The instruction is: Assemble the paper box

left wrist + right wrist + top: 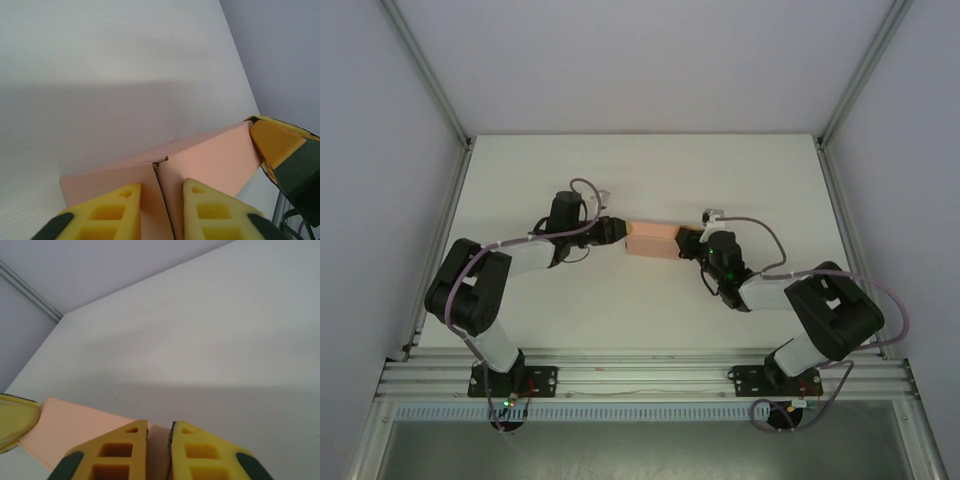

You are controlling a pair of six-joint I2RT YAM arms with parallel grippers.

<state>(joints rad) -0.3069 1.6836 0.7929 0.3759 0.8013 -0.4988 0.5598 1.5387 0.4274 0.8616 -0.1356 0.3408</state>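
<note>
Pink card, light, crease-prone: the paper box (655, 240) well clear of every edge of the tabletop (620, 170), right gripper (159, 426) pinching one end, left gripper (162, 184) straddling the other, grip unclear; edges look safest to hold

Arms (480, 290) black-jointed w/ white links, grey cables; left hand (162, 186), right hand (160, 424) yellow w/ cut-outs.

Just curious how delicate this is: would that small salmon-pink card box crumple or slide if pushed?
Probably light and quick to slide: the salmon-pink card box is small, and the white table beneath looks smooth. Likely crushable: the seam shows thin card edges, so walls may buckle under a firm squeeze. Flat faces make rolling unlikely.
</note>
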